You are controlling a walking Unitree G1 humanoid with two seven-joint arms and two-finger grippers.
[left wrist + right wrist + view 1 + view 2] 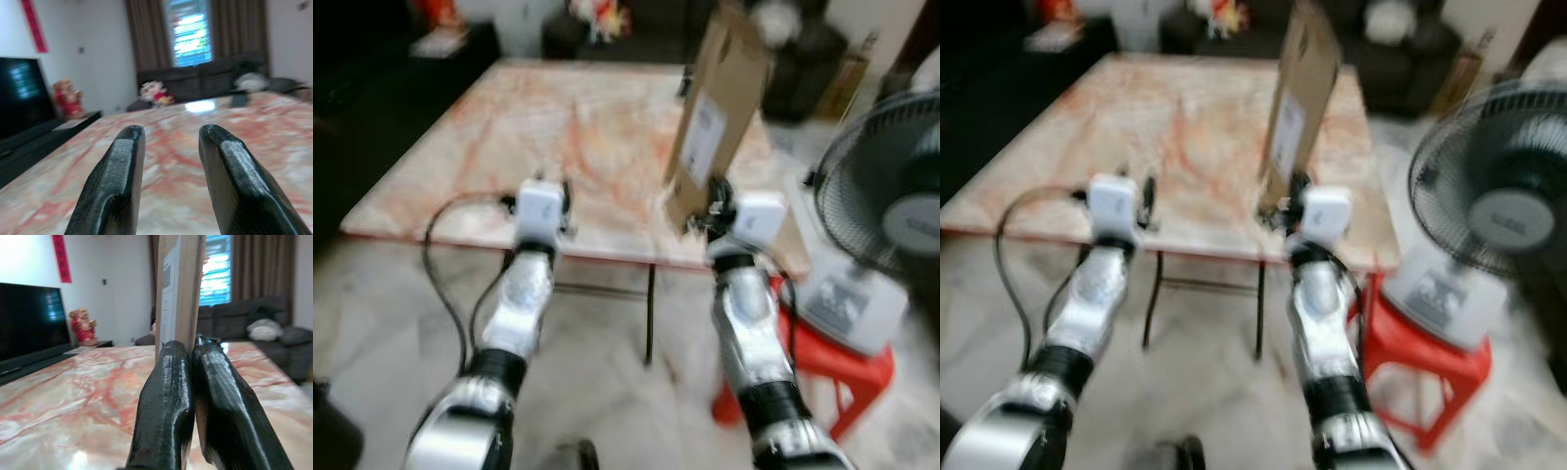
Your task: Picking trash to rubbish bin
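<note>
Both silver arms reach forward from the bottom of the head views toward the near edge of the marble-patterned counter (460,186). On the robot's left, the left gripper (168,161) hovers just above the counter with its two black fingers set well apart and nothing between them. On the right, the right gripper (191,382) is pinched tight on the lower edge of a flat brown cardboard piece (717,108), which bears a white printed label and stands nearly upright, leaning a little, above the counter's near right part. That cardboard is the trash in hand, and it is lifted, not lying on the counter.

Just beyond the right arm, on the floor beside the counter, a red plastic stool (842,367) carries a black fan with a white boxy base. Farther back stand a dark sofa (220,78) with a doll on it, a television (29,318) and a curtained window.

I can make out no rubbish bin, so the robot probably has to turn and walk with its load. The grip holds only a thin edge of a tall sheet, so a swing could let the sheet pivot or slip out. Turning right may knock it against the fan. The head views are blurred, so fine clearances are hard to judge.
</note>
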